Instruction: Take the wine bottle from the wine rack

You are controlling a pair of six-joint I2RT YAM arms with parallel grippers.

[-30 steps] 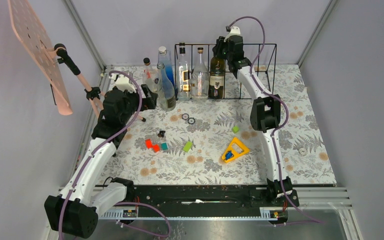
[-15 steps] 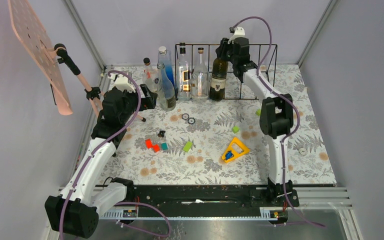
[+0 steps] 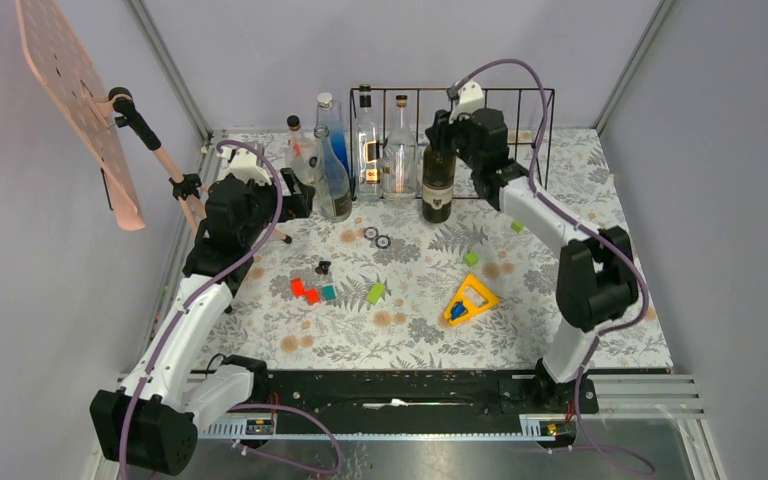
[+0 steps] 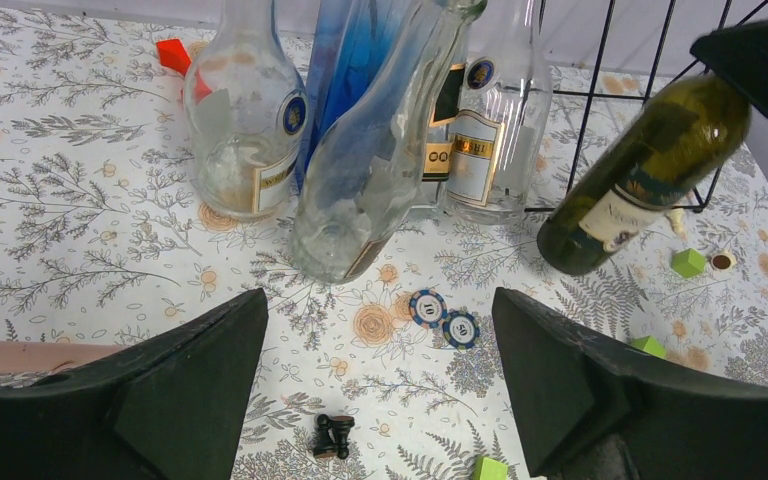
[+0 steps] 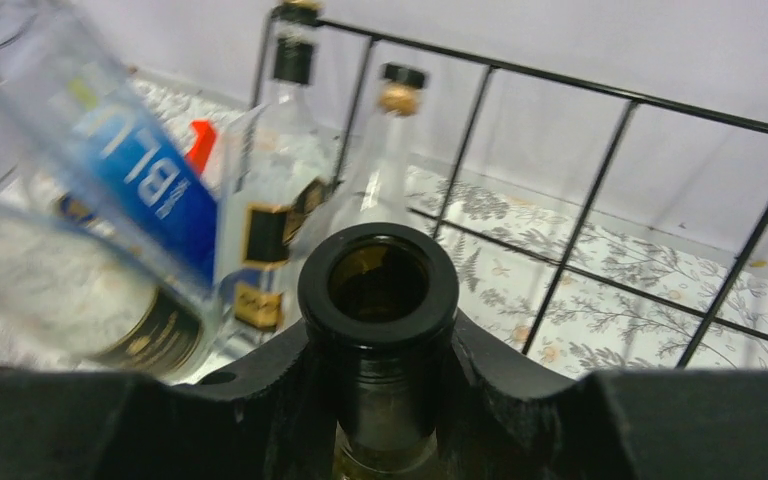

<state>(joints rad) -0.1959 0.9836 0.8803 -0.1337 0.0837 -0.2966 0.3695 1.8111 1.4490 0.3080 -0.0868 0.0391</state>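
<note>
Green glass — the wine bottle (image 3: pixel 438 185) tilts in front of the wine rack (image 3: pixel 510 90), neck pinched in the right gripper (image 5: pixel 378 370); the left gripper (image 4: pixel 378 340) gapes empty. Held by the neck alone, it might slip — or clip the clear bottle (image 3: pixel 399 160) beside it.

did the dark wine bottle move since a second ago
Yes, the dark wine bottle came forward out of the wine rack, toward the arm bases.
</note>
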